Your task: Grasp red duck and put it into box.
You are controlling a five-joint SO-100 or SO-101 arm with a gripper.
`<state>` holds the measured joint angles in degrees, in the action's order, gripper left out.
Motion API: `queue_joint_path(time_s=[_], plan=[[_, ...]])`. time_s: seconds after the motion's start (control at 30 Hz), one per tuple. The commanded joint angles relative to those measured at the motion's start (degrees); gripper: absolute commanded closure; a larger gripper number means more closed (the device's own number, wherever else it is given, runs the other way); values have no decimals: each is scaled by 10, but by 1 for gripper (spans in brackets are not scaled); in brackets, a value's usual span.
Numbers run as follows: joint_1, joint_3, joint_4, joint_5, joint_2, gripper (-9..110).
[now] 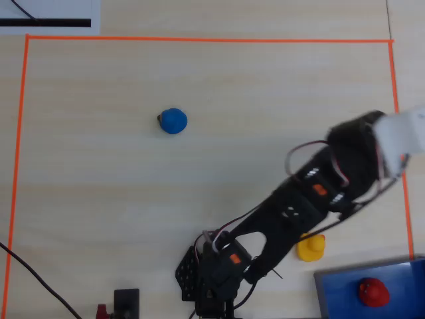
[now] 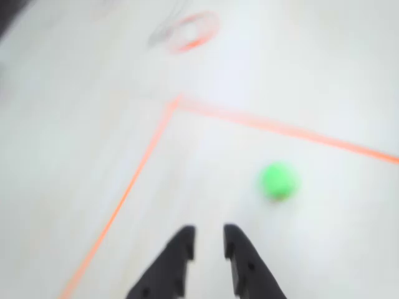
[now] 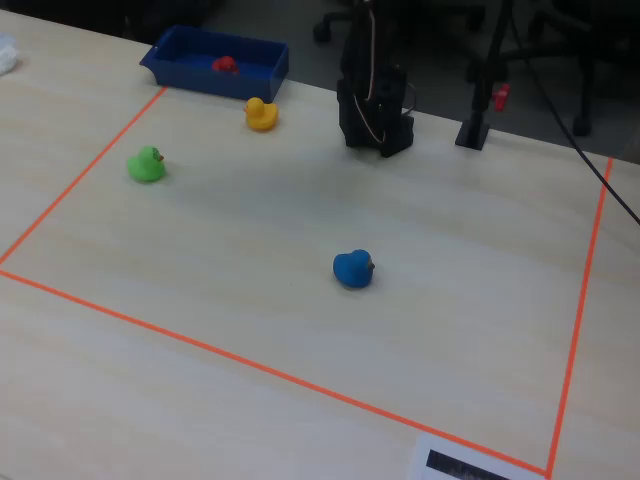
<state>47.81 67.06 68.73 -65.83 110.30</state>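
Observation:
The red duck (image 1: 373,291) lies inside the box (image 1: 342,302), a blue tray at the bottom right of the overhead view. In the fixed view the red duck (image 3: 225,65) sits in the box (image 3: 215,82) at the table's far left. My gripper (image 2: 209,233) hangs above the table in the wrist view, its two black fingers slightly apart and nothing between them. Overhead, the arm (image 1: 312,193) reaches to the right, above and away from the box, and its tip is blurred.
A green duck (image 2: 278,180) (image 3: 146,165) stands ahead and to the right of my fingers. A yellow duck (image 1: 311,247) (image 3: 261,114) sits just outside the box. A blue duck (image 1: 173,121) (image 3: 352,269) is mid-table. Orange tape (image 2: 134,180) marks the work area.

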Motion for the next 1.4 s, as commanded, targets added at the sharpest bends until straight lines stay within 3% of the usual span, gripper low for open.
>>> queue_joint_path(time_s=[0.0, 0.2, 0.53, 0.93, 1.37], plan=[[-269, 277, 11, -25, 203, 101], [-490, 582, 19, -40, 417, 100], [-563, 969, -1, -106, 651, 101], [-519, 1109, 48, -192, 792, 101], [-512, 1112, 76, -194, 794, 101]])
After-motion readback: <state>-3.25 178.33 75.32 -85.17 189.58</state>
